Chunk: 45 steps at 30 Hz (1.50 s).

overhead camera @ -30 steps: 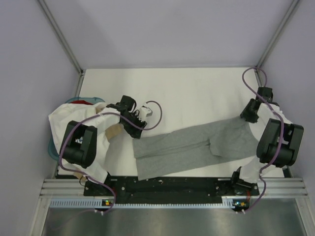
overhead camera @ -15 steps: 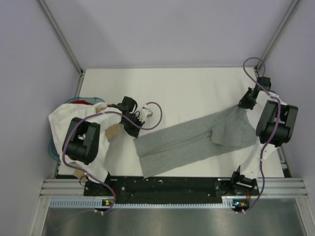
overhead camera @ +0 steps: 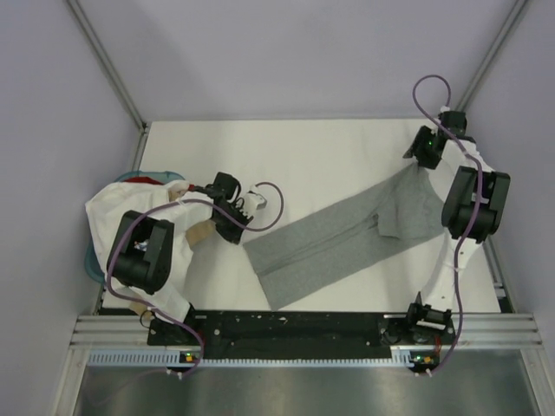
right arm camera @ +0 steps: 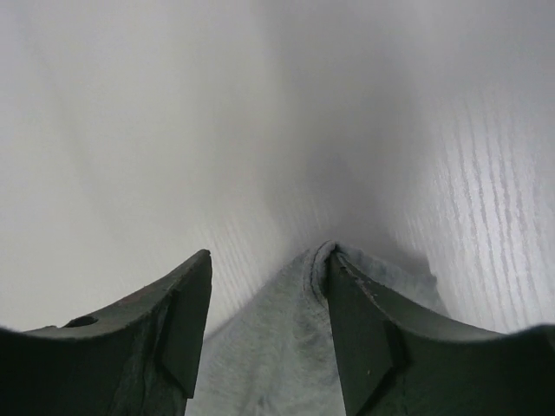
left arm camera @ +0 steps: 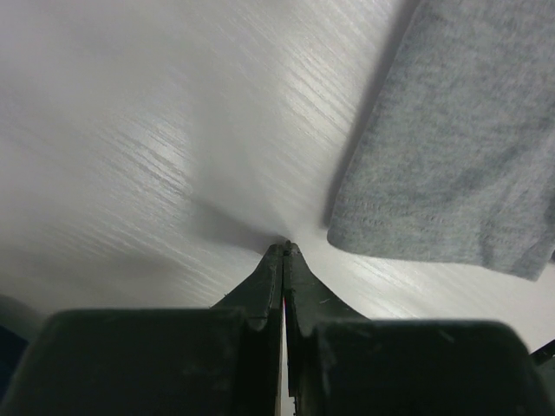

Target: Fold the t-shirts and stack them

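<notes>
A heather-grey t-shirt (overhead camera: 338, 238) lies stretched in a diagonal band across the white table, from near left to far right. Its far right end (right arm camera: 277, 347) sits between the fingers of my right gripper (right arm camera: 264, 260), bunched against the right finger; that gripper (overhead camera: 419, 163) is open. My left gripper (overhead camera: 232, 232) is shut on nothing, its tips (left arm camera: 284, 249) on the bare table just left of the grey shirt's hemmed corner (left arm camera: 434, 173). More t-shirts are heaped at the left edge: a white one (overhead camera: 113, 212) on top, red (overhead camera: 149, 180) and tan (overhead camera: 201, 231) showing under it.
The heap rests in a blue basket (overhead camera: 91, 260) at the table's left edge, beside the left arm. Purple cables loop from both wrists. Metal frame posts and pale walls close in the far corners. The arms' base rail (overhead camera: 295, 325) runs along the near edge.
The right gripper has moved toward the far right corner, dragging the grey shirt into a longer diagonal, and has opened. The left gripper closed on nothing and stayed put as the shirt's corner slid away.
</notes>
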Each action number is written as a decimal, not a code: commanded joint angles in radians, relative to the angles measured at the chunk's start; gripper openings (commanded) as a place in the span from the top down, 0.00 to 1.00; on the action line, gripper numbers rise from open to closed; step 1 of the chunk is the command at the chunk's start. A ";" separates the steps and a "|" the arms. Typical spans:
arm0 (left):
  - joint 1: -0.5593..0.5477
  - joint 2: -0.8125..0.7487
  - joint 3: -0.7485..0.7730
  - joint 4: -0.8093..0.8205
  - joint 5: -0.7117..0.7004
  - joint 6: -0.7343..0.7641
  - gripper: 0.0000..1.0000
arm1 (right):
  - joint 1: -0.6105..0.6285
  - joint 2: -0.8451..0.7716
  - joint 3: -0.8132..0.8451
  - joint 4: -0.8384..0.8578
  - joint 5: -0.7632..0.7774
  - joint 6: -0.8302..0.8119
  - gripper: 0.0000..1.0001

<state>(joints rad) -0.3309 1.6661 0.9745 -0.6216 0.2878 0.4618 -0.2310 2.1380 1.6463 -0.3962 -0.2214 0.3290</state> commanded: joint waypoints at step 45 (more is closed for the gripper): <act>-0.369 -0.209 -0.114 -0.248 0.248 0.308 0.68 | 0.035 0.160 0.345 -0.130 0.005 0.135 0.86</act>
<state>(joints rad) -0.7181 1.5436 0.8497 -0.7498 0.4881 0.7315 -0.1860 2.3634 1.9198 -0.4725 -0.2783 0.5289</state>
